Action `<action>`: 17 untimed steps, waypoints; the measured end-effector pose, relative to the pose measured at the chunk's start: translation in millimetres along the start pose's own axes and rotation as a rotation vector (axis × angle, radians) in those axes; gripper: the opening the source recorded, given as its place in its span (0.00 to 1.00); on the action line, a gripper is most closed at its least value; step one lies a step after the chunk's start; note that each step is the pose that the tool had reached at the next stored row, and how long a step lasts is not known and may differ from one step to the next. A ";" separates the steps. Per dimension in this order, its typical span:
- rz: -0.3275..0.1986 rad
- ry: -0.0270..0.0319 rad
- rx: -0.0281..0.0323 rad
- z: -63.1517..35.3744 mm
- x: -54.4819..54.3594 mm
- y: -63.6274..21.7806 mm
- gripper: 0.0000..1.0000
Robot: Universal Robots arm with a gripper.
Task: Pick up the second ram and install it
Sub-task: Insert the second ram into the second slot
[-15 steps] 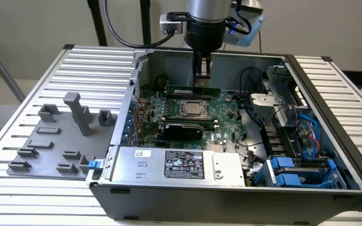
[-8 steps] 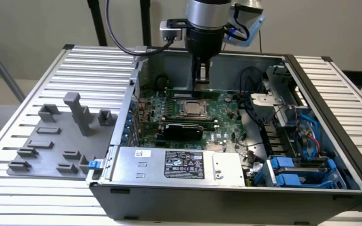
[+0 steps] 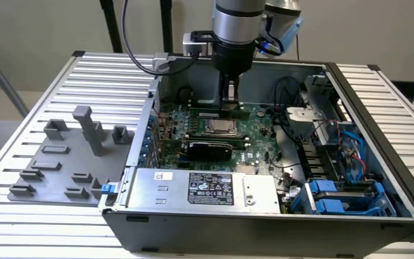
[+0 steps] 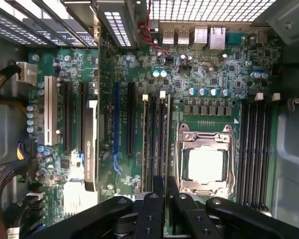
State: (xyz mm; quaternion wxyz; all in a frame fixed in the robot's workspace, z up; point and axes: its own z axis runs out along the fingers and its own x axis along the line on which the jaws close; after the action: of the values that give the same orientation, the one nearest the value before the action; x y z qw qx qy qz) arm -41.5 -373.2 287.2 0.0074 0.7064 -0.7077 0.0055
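Your open dark-metal PC case point(image 3: 264, 229) sits on the slatted worktop point(image 3: 20, 226). Black tool point(image 3: 228, 103) is narrow, pinching the long thin green RAM stick point(image 4: 167, 134) over slots beside the silver CPU socket point(image 4: 205, 162); can't tell if seated.

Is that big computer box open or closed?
Open: the case has no panel over its upward-facing side, so the green motherboard and the processor socket lie exposed.
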 end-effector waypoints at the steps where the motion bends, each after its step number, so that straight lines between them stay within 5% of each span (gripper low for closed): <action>1: 0.000 -0.0019 0.0000 2.0 0.7 -0.1 0.00; 17: 0.008 -0.0180 0.0008 31.0 2.3 -0.3 0.00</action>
State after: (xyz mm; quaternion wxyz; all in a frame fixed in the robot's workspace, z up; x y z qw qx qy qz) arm -41.3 -376.0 256.2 0.0007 0.7037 -0.7105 -0.0005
